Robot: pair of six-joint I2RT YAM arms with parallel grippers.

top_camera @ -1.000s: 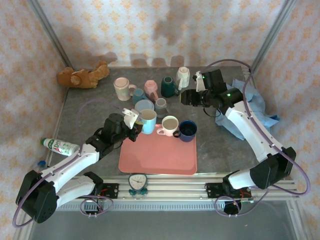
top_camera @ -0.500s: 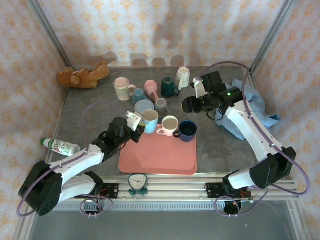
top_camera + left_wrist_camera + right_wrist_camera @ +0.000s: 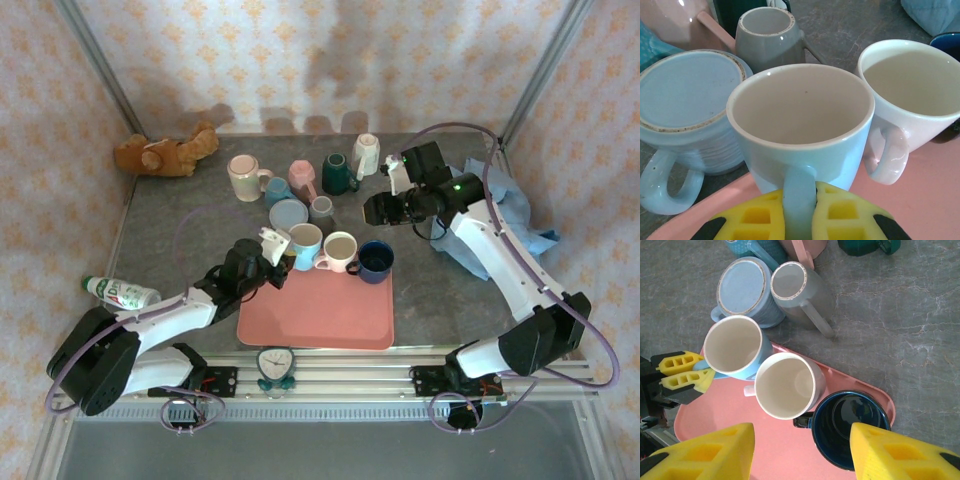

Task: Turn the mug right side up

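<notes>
Compared with a second ago, the left arm lies lower and more stretched out in the top view. Its elbow has moved up and right in the frame, and the left gripper has slid a little right and down. The light blue mug has shifted the same way and now stands closer to the white mug. The right gripper came down slightly from the upper right in the first half second and has kept its place since, with its yellow fingers spread wide and nothing between them.

The light blue mug stands upright, mouth up, just left of the frame's centre, at the far left corner of the pink tray. Its inside is cream and bare. Its handle points back toward the left arm. In the left wrist view the yellow pads are pressed against both sides of that handle, so the left gripper is clamped on it. Whether the base rests fully on the tray cannot be told.

The white mug is just beside it on the right, with the dark blue mug next along. An upside-down pale blue mug sits just behind it on the grey table.
</notes>
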